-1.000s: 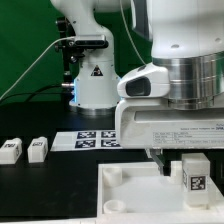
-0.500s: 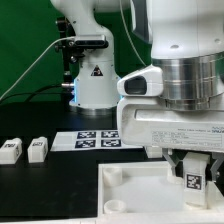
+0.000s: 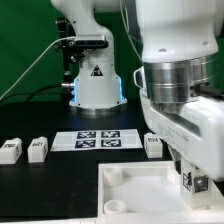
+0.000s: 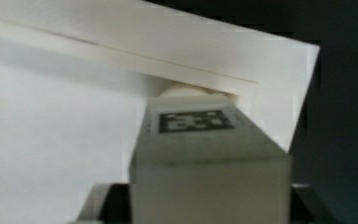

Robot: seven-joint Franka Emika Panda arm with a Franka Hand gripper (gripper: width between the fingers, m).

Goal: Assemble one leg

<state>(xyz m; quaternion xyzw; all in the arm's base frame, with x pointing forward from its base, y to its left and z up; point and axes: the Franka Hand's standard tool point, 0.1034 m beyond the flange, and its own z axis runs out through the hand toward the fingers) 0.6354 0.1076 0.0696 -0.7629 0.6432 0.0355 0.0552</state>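
The pincer [image 3: 192,172] holds the leg [image 3: 193,182] between its two fingers, closed on the sides of it. The leg stands about upright, and its square black-and-white tag is at a slant to the exterior camera. It is over the white panel [image 3: 140,190], near the panel's front edge and toward the exterior view's right. The leg's lower end shows against the panel, but I cannot tell if they touch.

In the wrist view the leg [image 4: 202,165] fills the middle of the picture, with its tag toward the camera. A dark finger [image 4: 108,203] shows at one side of it, low in the picture, and a dark strip shows at the other side. The far end of the leg is at a corner area of the panel [image 4: 69,110], close to the panel's edge. The black worktop shows past this edge.

The panel lies flat on the black worktop [image 3: 30,122], at the front of the exterior view. A round socket [image 3: 114,205] shows at its corner on the exterior view's left.

Three other legs [image 3: 10,151] lie on the worktop. Two are at the exterior view's left, just beside each other, the second one here [image 3: 38,148]. The third [image 3: 153,145] lies just beside the marker board [image 3: 98,138], on the board's right in the exterior view. The arm's base [image 3: 95,80] stands behind the board.
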